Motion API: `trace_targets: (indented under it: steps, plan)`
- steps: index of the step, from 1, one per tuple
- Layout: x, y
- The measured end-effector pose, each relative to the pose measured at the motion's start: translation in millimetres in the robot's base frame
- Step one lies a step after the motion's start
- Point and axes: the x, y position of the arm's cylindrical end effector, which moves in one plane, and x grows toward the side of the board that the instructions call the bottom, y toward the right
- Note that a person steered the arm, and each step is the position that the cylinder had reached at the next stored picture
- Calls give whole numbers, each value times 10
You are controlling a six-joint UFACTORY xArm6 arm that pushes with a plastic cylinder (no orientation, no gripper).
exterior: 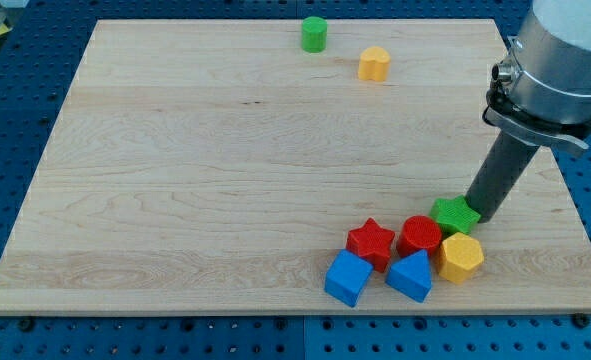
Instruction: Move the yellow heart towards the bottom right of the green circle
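Note:
The green circle (314, 34) stands near the view's top, just right of centre. The yellow heart (374, 64) sits close to it, to its lower right, with a small gap between them. My tip (481, 213) is far from both, at the view's lower right. It rests against the right side of a green star (455, 214).
A cluster of blocks lies at the view's bottom right: the green star, a red cylinder (420, 236), a red star (371, 241), a yellow hexagon (461, 258), a blue cube (348, 277) and a blue triangle-like block (410, 276). The board's right edge (565, 200) is near my tip.

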Motion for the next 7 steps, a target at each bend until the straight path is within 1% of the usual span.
trace_targets:
  steps: [1,2,3,4,5,6,7]
  plan:
    - [-38,10]
    - [-481,328]
    - [-1061,701]
    - [-1780,705]
    - [-2447,538]
    - [-2673,151]
    - [-2551,-267]
